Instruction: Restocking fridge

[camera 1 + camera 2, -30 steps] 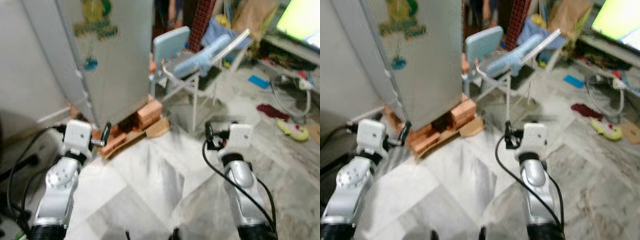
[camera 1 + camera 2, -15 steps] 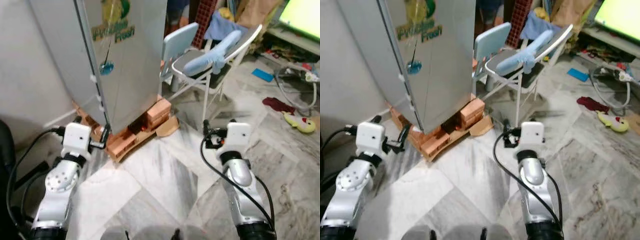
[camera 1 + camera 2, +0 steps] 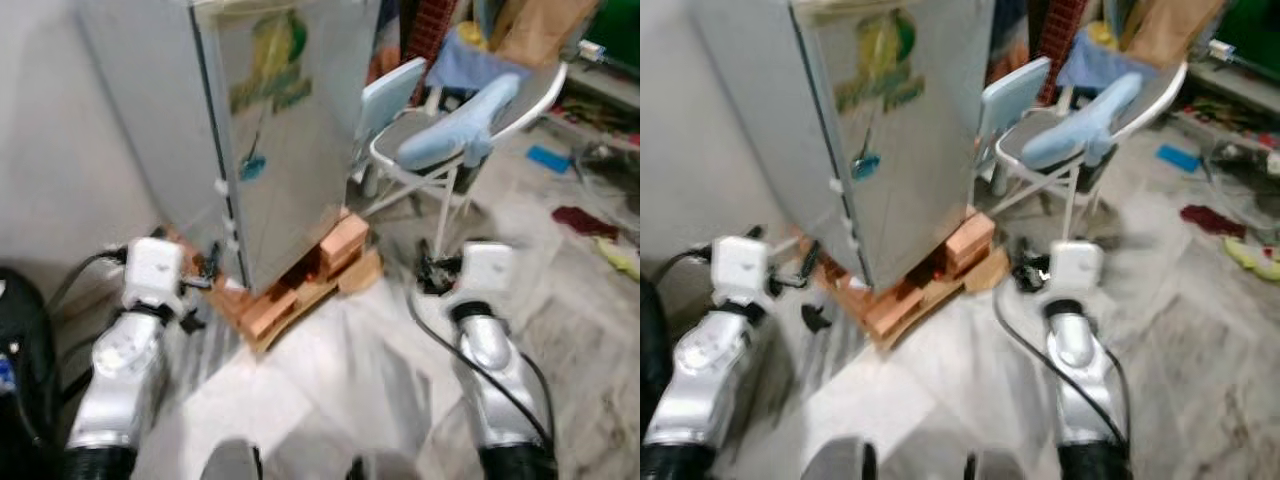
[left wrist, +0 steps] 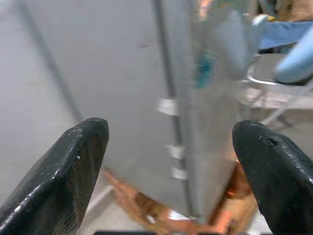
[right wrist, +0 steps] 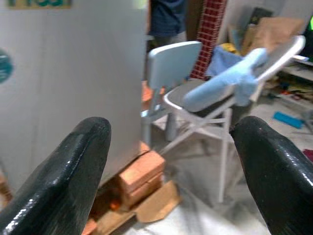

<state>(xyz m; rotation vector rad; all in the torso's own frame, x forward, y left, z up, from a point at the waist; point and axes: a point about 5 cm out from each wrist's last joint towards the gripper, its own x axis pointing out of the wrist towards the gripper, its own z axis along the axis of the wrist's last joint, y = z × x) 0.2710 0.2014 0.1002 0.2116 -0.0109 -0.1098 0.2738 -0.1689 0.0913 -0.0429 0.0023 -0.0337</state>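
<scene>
You had closed in on the fridge (image 3: 290,150): it sat nearer and larger than a second before, door shut, raised on bricks (image 3: 300,285) on the floor. So restocking hadn't begun. Left tool (image 4: 171,161) and right tool (image 5: 168,156) both hung spread and empty. The door sticker (image 3: 880,70) was too blurred to read.

Left arm: silver, raised forward, left hand (image 4: 168,161) level with the fridge (image 3: 270,130) base near its corner edge, black fingers (image 4: 63,181) spread wide, empty. Right arm: silver, raised forward, right hand (image 5: 168,166) off the fridge's other side, fingers (image 5: 68,176) spread wide, empty.
</scene>
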